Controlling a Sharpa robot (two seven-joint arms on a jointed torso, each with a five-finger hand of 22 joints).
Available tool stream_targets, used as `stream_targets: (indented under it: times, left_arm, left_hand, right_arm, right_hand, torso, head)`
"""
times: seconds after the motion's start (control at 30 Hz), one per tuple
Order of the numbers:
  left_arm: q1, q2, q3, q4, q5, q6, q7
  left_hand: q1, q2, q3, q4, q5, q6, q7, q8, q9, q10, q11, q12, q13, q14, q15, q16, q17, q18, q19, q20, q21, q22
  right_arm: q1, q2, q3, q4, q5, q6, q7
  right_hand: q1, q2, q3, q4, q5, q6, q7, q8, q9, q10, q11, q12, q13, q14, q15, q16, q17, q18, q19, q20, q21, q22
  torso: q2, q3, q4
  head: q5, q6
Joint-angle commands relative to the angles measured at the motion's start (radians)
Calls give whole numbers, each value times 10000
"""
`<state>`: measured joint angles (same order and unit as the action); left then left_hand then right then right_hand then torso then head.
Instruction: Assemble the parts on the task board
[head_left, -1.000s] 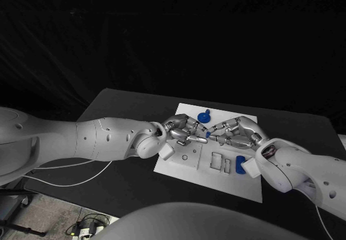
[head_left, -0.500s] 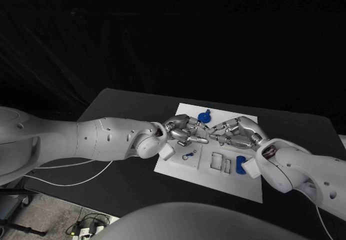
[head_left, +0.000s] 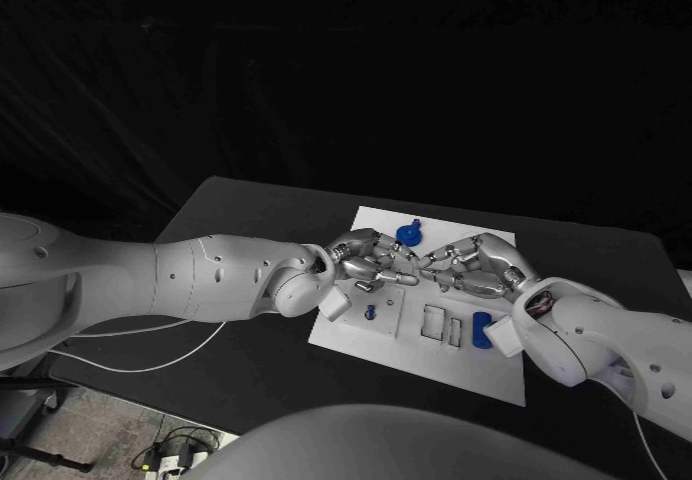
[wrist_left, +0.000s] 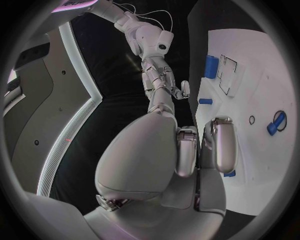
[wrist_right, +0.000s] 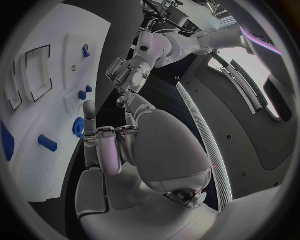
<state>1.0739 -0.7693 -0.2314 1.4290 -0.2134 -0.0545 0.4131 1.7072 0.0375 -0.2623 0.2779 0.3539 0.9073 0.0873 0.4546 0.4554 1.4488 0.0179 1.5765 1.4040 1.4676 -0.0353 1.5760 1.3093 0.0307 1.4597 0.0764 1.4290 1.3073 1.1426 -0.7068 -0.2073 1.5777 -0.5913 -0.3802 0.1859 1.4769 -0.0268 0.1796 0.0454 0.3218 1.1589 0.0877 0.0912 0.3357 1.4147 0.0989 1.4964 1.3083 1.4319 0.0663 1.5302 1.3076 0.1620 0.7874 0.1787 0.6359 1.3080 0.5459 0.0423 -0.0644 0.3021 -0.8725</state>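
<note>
fingers: left hand (head_left: 364, 262) and right hand (head_left: 469, 264) meet fingertip to fingertip at frame centre, above the task board (head_left: 433, 362); both sets curled in; cannot tell whether either clamps a part, the contact spot is hidden
change: a second ago a blue speck sat between the fingertips; half a second ago a small blue part (head_left: 374, 312) showed on the board under the left hand; now it lies there, just below centre; both hands have barely moved
meaning: likely that part was dropped or let go, not seated; judgement only
other parts: blue knob (head_left: 410, 235) above the hands; blue block (head_left: 482, 329) right of centre, beside the rectangular slots
surface: black surface (head_left: 245, 215) carries the board
</note>
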Motion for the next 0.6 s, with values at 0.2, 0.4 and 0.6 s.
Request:
stream_targets:
  times: [0.2, 0.4, 0.6]
  left_arm:
    - [-1, -134, 9, 70, -2080, -2117, 95]
    - [2, -294, 10, 113, -3161, -3018, -180]
    - [3, -402, 10, 106, -3525, -3154, -406]
  left_hand:
    - [1227, 1040, -405, 83, -1103, 292, 108, -313, -842, -3229, 82, -3811, -3323, 1032, 125, -52, 2615, 84, -26, 170, -33, 2116]
    - [1183, 1094, -332, 100, -633, 890, -94, -92, -971, -1042, -118, -1961, -1168, 1032, -57, -52, 2615, 31, 170, -19, 186, 2192]
    - [1019, 1301, -183, 99, -587, 557, -139, 109, -950, 88, -171, -947, 213, 1032, -126, -52, 2615, -73, 487, -103, 575, 2328]
  right_arm:
    - [19, -296, 1, 285, -232, -91, 395]
    - [214, -786, 2, 769, -227, -71, 827]
    - [446, -1227, -2, 1132, -216, -38, 872]
  right_hand:
    - [-172, -43, -121, 142, -633, -557, -32, -237, -140, -435, 74, -222, 1806, -163, 82, -66, 1956, 143, -145, 65, -86, 232]
    - [-349, -9, -245, 376, -874, -477, -52, -111, -120, -9, 71, 1, 1953, 222, 82, 61, 2111, 170, -35, 92, -73, 230]
    - [-291, 38, -312, 471, -856, -325, -76, 96, -18, 790, -101, 381, 2263, 1006, -70, 296, 2447, 208, 331, -6, 80, 241]
  torso:
    - [7, 2, 11]
    - [3, 1, 5]
    - [-5, -1, -5]
  head:
    - [54, -1]
    - [105, -1]
    - [123, -1]
